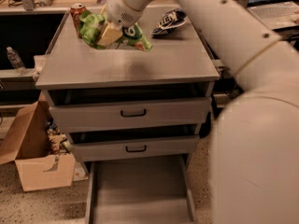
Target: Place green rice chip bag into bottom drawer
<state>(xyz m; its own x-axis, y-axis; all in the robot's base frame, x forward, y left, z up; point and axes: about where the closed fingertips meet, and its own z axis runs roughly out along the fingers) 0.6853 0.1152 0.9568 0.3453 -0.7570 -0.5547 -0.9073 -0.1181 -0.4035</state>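
Observation:
The green rice chip bag [93, 28] hangs crumpled in my gripper [108, 35], lifted above the back left of the grey cabinet top [126, 66]. The gripper's tan fingers [110, 33] are shut on the bag's middle. A shadow lies on the cabinet top under the bag. The bottom drawer [140, 190] is pulled out at the base of the cabinet, its flat grey floor bare. My white arm fills the right side of the view.
A red soda can [77, 12] stands at the cabinet's back left, behind the bag. A dark blue-and-white snack bag [169, 21] lies at the back right. The two upper drawers [133, 113] have black handles. An open cardboard box [37, 157] sits on the floor at left.

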